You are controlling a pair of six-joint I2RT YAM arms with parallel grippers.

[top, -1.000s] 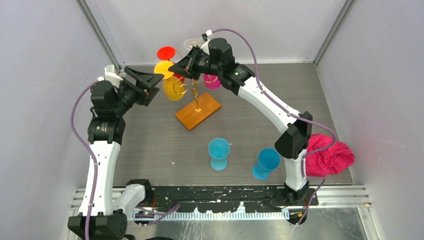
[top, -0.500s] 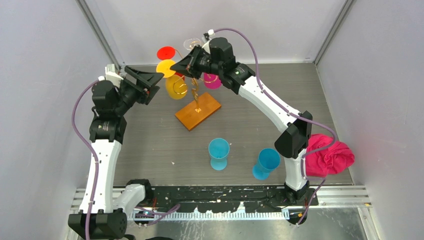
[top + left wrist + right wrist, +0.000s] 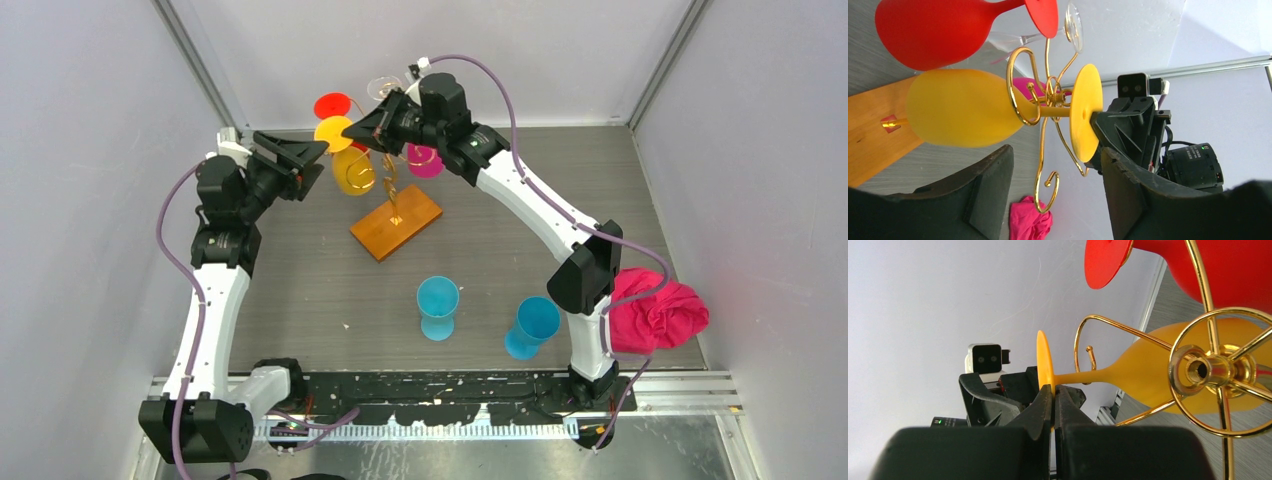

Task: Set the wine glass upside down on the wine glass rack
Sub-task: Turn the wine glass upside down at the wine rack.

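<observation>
OPERATOR: Where is the glass, and what holds it?

GUIDE: The yellow wine glass [image 3: 963,115] hangs inverted, bowl down, at the wine glass rack [image 3: 1205,371]. The rack stands near the far edge of the worktop [image 3: 300,290], left of its middle. Your right gripper [image 3: 1053,392] is pinched flat on the rim of the glass's foot [image 3: 1044,362]. Your left gripper [image 3: 1055,155] is spread wide just beside the bowl and holds nothing. The stem runs through one gold scroll arm [image 3: 1128,329], but the foot sits above that loop, apart from it. Treat the glass as carried by the right gripper, not by the rack.

OPERATOR: What can go wrong from here?

GUIDE: There are three faults to guard against.
- **Early release:** if you release the pinch before the foot seats on the wire, the glass drops onto the loop. It may then tip out through the open side of the scroll.
- **Contact with a neighbour:** the red glass [image 3: 928,30] hangs close beside the yellow bowl. A sideways swing knocks the two together and may unseat either.
- **Disturbing the rack:** the rack is thin wire on a small wooden base [image 3: 400,225]. A push from either gripper can tilt or slide the whole stand. So can the left fingers [image 3: 988,190] closing on wire rather than on the bowl.

Lower straight, then open.
</observation>
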